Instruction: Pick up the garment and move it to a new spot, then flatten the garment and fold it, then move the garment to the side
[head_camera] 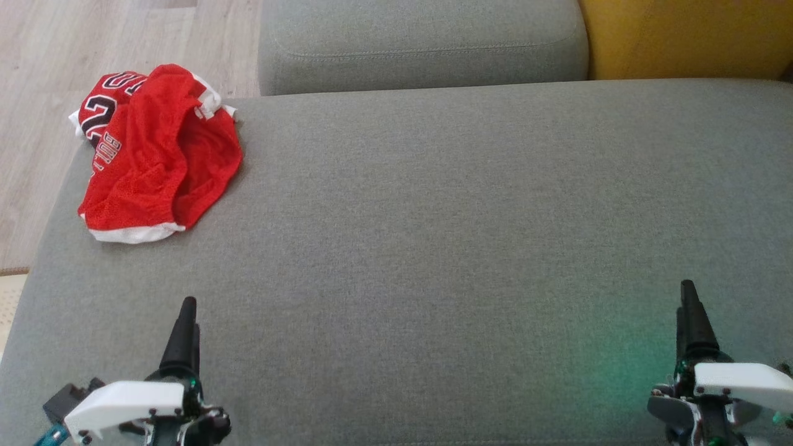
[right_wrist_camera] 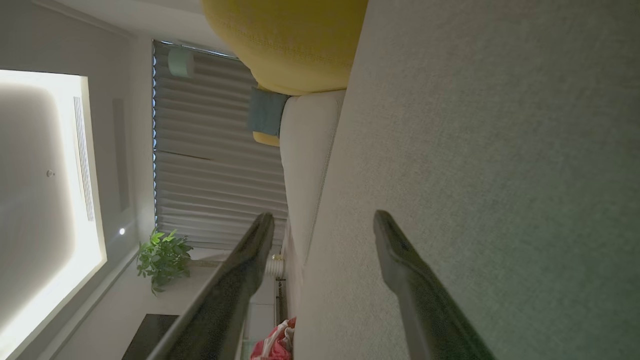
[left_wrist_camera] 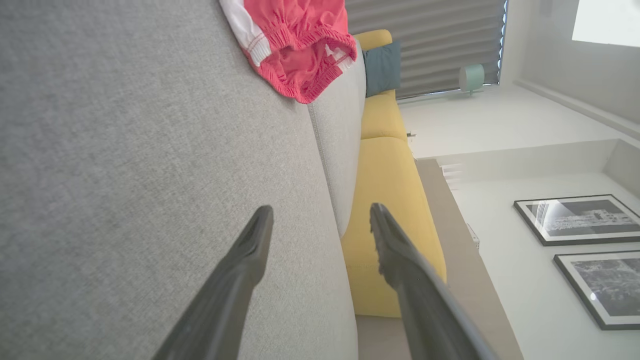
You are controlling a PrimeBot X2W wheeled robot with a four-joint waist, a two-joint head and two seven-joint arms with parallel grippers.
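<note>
The garment [head_camera: 155, 152] is a red jersey with white trim and dark lettering, crumpled in a heap at the far left corner of the grey sofa seat [head_camera: 433, 217]. It also appears as a red bundle [left_wrist_camera: 295, 45] at the top of the left wrist view and as a small red patch [right_wrist_camera: 275, 345] at the bottom of the right wrist view. My left gripper [head_camera: 184, 310] hovers near the seat's front left, open and empty [left_wrist_camera: 320, 225]. My right gripper [head_camera: 689, 297] is at the front right, open with nothing between its fingers [right_wrist_camera: 325, 235].
A grey back cushion [head_camera: 421, 43] runs along the far side, with a yellow cushion [head_camera: 687, 37] to its right. Wooden floor [head_camera: 49, 56] lies beyond the seat's left edge. The wide grey seat stretches between the grippers and the garment.
</note>
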